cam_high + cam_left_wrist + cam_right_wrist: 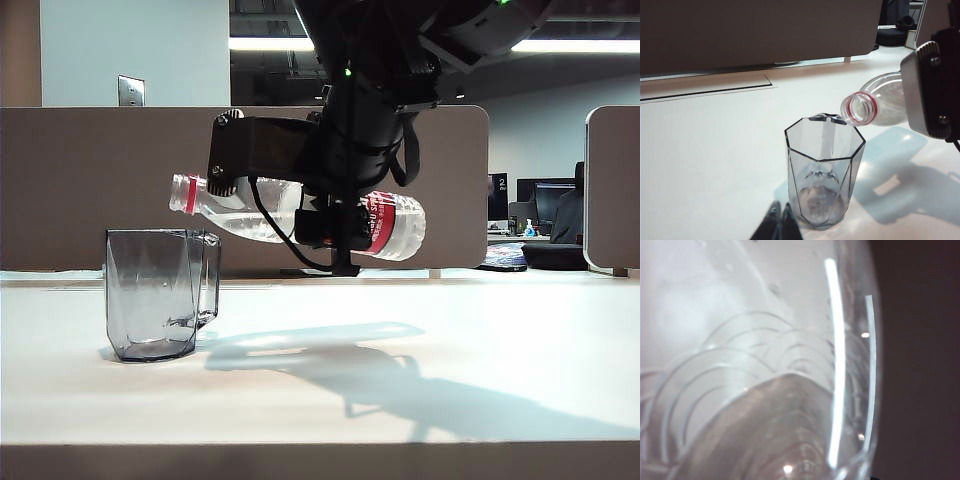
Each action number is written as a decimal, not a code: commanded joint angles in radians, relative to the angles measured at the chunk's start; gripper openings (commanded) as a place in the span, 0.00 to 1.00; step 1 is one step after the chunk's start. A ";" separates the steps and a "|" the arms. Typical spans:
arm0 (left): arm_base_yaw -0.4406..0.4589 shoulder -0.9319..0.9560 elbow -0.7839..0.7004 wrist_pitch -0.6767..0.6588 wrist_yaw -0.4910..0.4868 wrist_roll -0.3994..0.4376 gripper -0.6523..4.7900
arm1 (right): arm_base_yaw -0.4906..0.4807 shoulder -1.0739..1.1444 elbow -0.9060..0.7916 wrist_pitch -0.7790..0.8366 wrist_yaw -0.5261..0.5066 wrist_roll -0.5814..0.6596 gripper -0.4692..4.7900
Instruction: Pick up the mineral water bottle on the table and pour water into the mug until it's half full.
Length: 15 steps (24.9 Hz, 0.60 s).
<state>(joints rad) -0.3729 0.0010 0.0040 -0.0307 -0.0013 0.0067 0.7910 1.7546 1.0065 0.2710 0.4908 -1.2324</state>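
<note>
The mineral water bottle [250, 210] hangs tipped almost level above the table [420, 330], uncapped, its red-ringed mouth [860, 107] over the far rim of the mug [160, 295]. My right gripper [335, 225] is shut on the bottle's middle by the red label. Water [405, 240] lies along the bottle's lower side, and I see no stream at the mouth. The smoky faceted mug [822, 175] stands upright, with at most a little liquid at its bottom. My left gripper [781, 214] is shut and empty, held above the table near the mug. The right wrist view shows only the clear bottle wall [755, 365].
A brown partition [100, 180] runs along the table's far edge. A seam [715, 90] crosses the tabletop behind the mug. The bottle and arm throw a shadow [400, 380] on the table to the right of the mug. Office desks and monitors [540, 205] stand far behind.
</note>
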 commanded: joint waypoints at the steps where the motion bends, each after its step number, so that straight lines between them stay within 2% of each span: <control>1: 0.000 0.000 0.003 0.009 0.002 0.000 0.11 | 0.003 -0.011 0.010 0.049 0.029 -0.027 0.57; 15: 0.000 0.000 0.003 0.009 0.002 0.000 0.11 | 0.003 -0.011 0.010 0.079 0.031 -0.060 0.57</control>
<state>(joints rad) -0.3729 0.0013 0.0040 -0.0307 -0.0013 0.0067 0.7910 1.7546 1.0061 0.2825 0.5095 -1.2881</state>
